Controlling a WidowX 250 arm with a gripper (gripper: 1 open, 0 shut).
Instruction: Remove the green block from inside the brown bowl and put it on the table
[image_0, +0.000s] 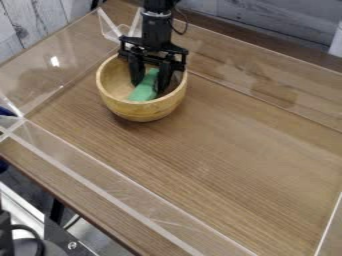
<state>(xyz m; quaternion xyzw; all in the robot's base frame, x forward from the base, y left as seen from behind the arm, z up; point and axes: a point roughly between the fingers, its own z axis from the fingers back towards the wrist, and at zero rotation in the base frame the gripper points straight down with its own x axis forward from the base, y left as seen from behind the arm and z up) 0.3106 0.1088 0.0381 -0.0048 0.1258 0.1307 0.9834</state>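
The brown bowl stands at the back left of the table. Inside it lies the green block, partly covered by the black fingers. My gripper reaches straight down into the bowl, one finger on each side of the block. The jaws stand narrower than before. Whether the pads touch the block is not clear at this size.
Clear acrylic walls border the tabletop on all sides. The back wall runs just behind the bowl and the arm. Bare wood-grain surface stretches to the right of the bowl and in front of it.
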